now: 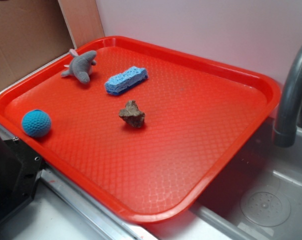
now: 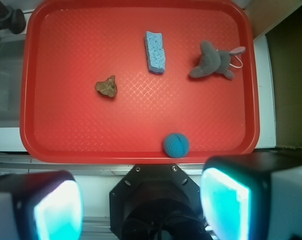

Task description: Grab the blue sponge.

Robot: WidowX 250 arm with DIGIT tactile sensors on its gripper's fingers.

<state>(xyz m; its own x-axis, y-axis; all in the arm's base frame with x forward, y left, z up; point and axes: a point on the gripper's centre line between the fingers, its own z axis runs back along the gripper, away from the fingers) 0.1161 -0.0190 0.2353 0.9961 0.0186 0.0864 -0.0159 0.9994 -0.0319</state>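
A: What does the exterior view give?

B: A red tray (image 1: 231,75) beside a sink (image 1: 271,200) with a grey faucet (image 1: 291,95). The blue sponge (image 1: 126,80) lies flat toward the tray's far side, the grey plush shark (image 1: 81,66) near it, a brown rock (image 1: 132,114) mid-tray, a teal ball (image 1: 36,123) by the near-left rim.

A: And the wrist view?

B: From above, the sponge (image 2: 155,51) sits between shark (image 2: 213,61) and rock (image 2: 106,87), apart from both. The claw (image 2: 141,202) hangs spread wide, empty, its two fingers (image 2: 226,202) outside the tray's near rim, well away from the sponge.

I see the blue sponge (image 1: 126,80) (image 2: 155,51) lying flat, untouched. It's a light-blue porous block with a darker lower layer.
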